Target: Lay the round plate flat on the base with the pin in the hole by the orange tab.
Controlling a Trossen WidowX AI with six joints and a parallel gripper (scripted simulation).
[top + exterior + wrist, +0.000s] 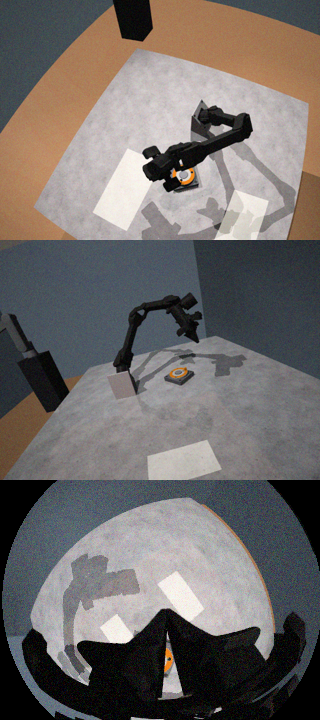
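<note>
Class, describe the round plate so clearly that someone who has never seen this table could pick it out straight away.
Start at the grey mat covering the table, then find the small dark square base near the foot of the black arm. The round plate sits on top of that base, below the raised, shut gripper. It is the only orange thing on the mat: a ring around a grey centre post, with a small orange tab at its rim.

jaws closed, empty | orange sliver (167, 660) between tips | grey table top (154, 540)

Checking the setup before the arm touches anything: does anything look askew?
From these views the orange plate on the dark base is too small to judge its tilt. The shut gripper hangs well above it, holding nothing.
</note>
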